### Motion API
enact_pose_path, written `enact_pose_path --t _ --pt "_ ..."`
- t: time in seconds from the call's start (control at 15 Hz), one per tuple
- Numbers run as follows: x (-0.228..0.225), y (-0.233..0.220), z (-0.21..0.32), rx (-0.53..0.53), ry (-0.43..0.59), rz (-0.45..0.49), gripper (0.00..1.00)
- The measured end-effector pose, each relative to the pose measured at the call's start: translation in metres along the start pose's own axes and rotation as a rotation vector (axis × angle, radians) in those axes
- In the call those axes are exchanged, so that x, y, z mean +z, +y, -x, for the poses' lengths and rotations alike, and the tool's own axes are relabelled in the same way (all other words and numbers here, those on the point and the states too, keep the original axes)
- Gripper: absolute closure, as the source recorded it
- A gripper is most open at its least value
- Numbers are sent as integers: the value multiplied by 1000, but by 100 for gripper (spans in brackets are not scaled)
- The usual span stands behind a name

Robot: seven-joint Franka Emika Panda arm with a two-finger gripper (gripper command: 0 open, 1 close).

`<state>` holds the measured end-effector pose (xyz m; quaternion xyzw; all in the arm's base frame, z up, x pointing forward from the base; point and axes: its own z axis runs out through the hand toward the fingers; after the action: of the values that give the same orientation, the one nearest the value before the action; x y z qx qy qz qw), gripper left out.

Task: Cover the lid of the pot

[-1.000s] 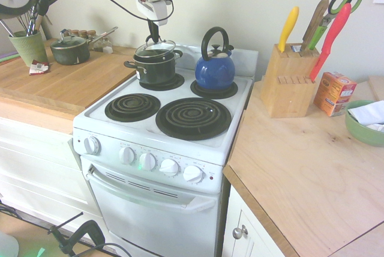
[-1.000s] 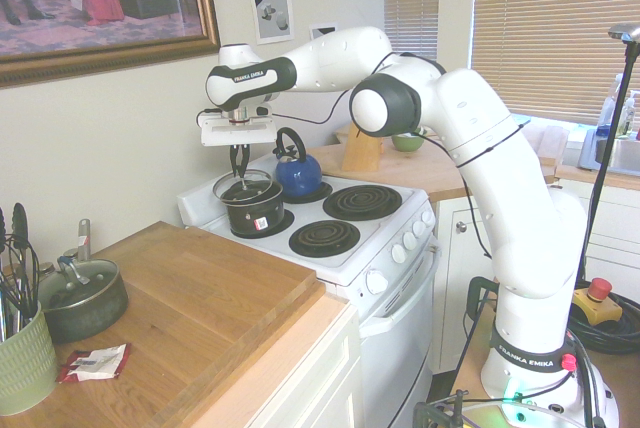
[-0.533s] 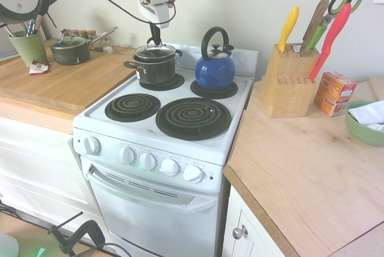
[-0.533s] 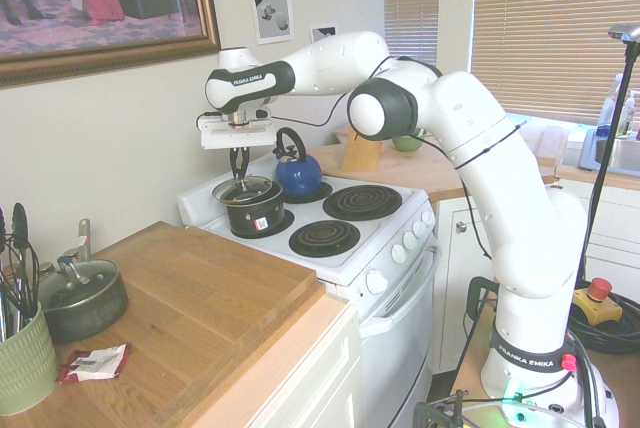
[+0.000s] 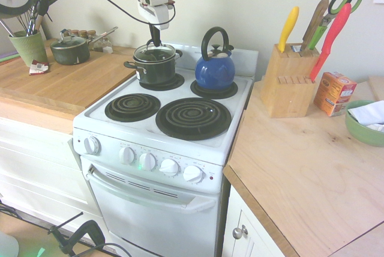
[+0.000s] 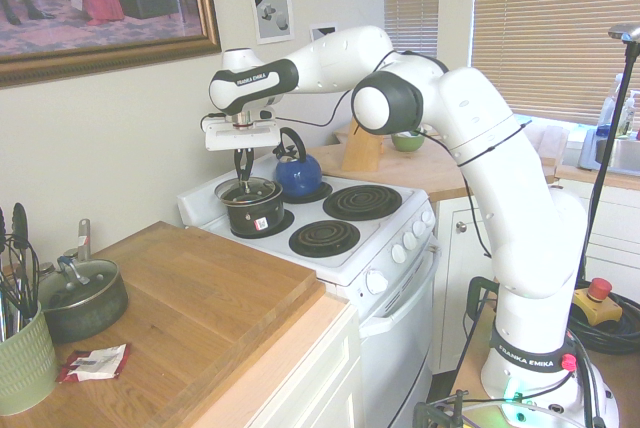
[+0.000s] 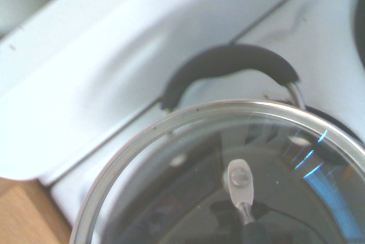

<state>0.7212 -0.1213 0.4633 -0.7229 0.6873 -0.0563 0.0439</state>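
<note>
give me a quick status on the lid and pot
Hand shut on lid knob, pointing down. Lid level over pot on back burner; seating unclear. Blue kettle beside, apart; nothing in the way.

From my remote seat, "FRANKA EMIKA" reads in white on the arm's dark wrist band (image 6: 252, 79) and again on its base band (image 6: 526, 359). The orange box (image 5: 333, 92) carries print, seemingly too small to read.
</note>
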Motion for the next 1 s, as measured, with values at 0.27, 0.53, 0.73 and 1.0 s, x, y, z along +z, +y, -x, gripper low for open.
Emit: enact_pose_path --t 0.27,0.53,0.73,1.0 --pt "-7 12 -4 4 5 6 100" --pt "5 13 11 -29 28 4 100" --pt "8 12 13 -42 45 -3 100" --pt "8 13 14 -58 47 -8 0"
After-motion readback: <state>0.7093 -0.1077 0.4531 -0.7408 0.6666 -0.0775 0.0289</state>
